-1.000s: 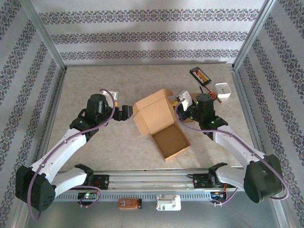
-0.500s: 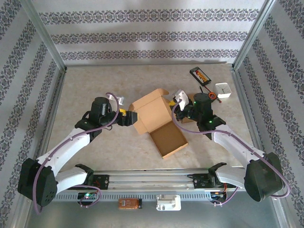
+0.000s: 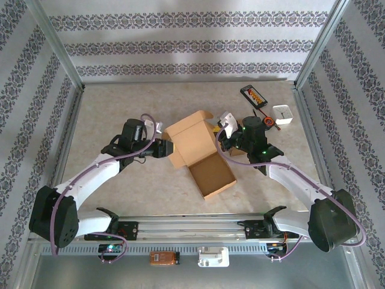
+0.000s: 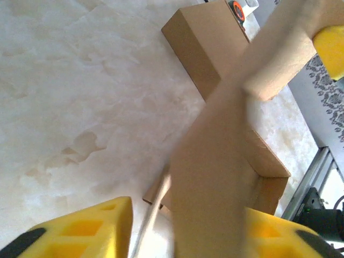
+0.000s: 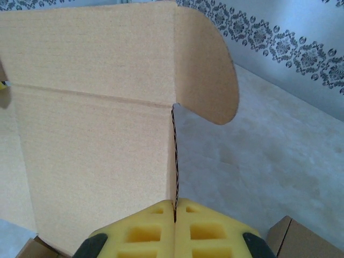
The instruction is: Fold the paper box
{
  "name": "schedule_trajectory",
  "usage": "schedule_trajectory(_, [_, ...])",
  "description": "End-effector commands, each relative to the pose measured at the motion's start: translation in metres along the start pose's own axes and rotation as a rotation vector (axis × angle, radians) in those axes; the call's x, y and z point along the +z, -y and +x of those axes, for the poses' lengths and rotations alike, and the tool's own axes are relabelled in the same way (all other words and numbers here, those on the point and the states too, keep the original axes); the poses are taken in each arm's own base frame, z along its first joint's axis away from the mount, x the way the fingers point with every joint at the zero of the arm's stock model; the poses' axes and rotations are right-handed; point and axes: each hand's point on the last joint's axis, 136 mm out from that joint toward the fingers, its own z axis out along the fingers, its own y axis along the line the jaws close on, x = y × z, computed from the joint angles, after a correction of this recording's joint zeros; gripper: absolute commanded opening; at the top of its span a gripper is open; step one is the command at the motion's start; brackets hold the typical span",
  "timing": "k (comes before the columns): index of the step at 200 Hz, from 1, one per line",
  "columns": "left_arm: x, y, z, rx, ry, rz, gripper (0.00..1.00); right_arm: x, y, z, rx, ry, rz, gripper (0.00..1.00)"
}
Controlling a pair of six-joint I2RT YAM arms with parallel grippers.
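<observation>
Paper box [image 3: 192, 144] sits mid-table [image 3: 120, 108] between your two arms, and it's only partly folded: the lid panel stands up at the far side, the shallow tray [image 3: 215, 176] lies open toward you, and nothing is tucked or closed. By my reckoning, most of the job is ahead: side ears in, lid down, front flap home.

Starting on your left, the left gripper [image 3: 163, 149] is right at the box's left edge. From its wrist you see a cardboard flap [image 4: 215, 177] running up between the yellow pads [image 4: 102, 226]. The jaws stand at a middling width, and bare table shows between one pad and the card, so I wouldn't call that a clamp.

Over on the right, the right gripper [image 3: 221, 135] is at the box's right edge. Its pads [image 5: 140, 231] are pressed together, the card's edge runs straight into the seam between them, and the rounded ear [image 5: 207, 70] juts out above. That looks like a pinch on the lid's side.
</observation>
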Motion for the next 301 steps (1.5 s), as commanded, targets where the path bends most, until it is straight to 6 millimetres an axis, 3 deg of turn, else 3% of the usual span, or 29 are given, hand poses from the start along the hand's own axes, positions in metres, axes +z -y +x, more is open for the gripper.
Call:
schedule_trajectory(1, [-0.010, 0.004, -0.010, 0.023, 0.000, -0.065, 0.34, -0.001, 0.000, -0.024, 0.003, 0.057, 0.024, 0.00])
schedule_trajectory(40, [-0.022, -0.009, -0.019, 0.175, -0.015, -0.277, 0.28, 0.000, -0.008, -0.034, 0.025, 0.075, 0.034, 0.00])
schedule_trajectory(82, [-0.025, -0.006, -0.050, 0.231, 0.103, -0.367, 0.20, 0.012, -0.025, -0.044, 0.003, 0.103, 0.050, 0.00])
schedule_trajectory(119, [-0.029, -0.011, -0.075, 0.206, 0.228, -0.470, 0.19, 0.023, -0.023, -0.060, 0.050, 0.157, 0.113, 0.00])
schedule_trajectory(136, [-0.033, -0.009, -0.088, 0.212, 0.301, -0.496, 0.19, 0.034, -0.016, -0.060, 0.138, 0.172, 0.166, 0.03])
schedule_trajectory(161, [-0.038, -0.009, -0.101, 0.239, 0.380, -0.536, 0.19, 0.057, -0.026, -0.046, 0.215, 0.155, 0.170, 0.11])
schedule_trajectory(183, [-0.038, 0.000, -0.109, 0.310, 0.423, -0.518, 0.20, 0.068, -0.036, -0.033, 0.233, 0.132, 0.151, 0.20])
schedule_trajectory(203, [-0.034, 0.013, -0.111, 0.438, 0.417, -0.470, 0.20, 0.065, -0.038, -0.030, 0.199, 0.107, 0.135, 0.30])
schedule_trajectory(233, [-0.026, 0.013, -0.107, 0.568, 0.387, -0.471, 0.20, 0.046, -0.017, -0.024, 0.188, 0.071, 0.145, 0.46])
schedule_trajectory(248, [-0.024, 0.008, -0.105, 0.601, 0.369, -0.495, 0.20, 0.032, -0.001, -0.021, 0.207, 0.061, 0.156, 0.62])
schedule_trajectory(273, [-0.021, 0.005, -0.101, 0.623, 0.344, -0.498, 0.20, 0.017, 0.008, -0.022, 0.139, 0.041, 0.097, 0.84])
schedule_trajectory(301, [-0.020, 0.008, -0.100, 0.625, 0.346, -0.481, 0.20, 0.014, 0.009, -0.034, -0.021, 0.026, 0.011, 0.93])
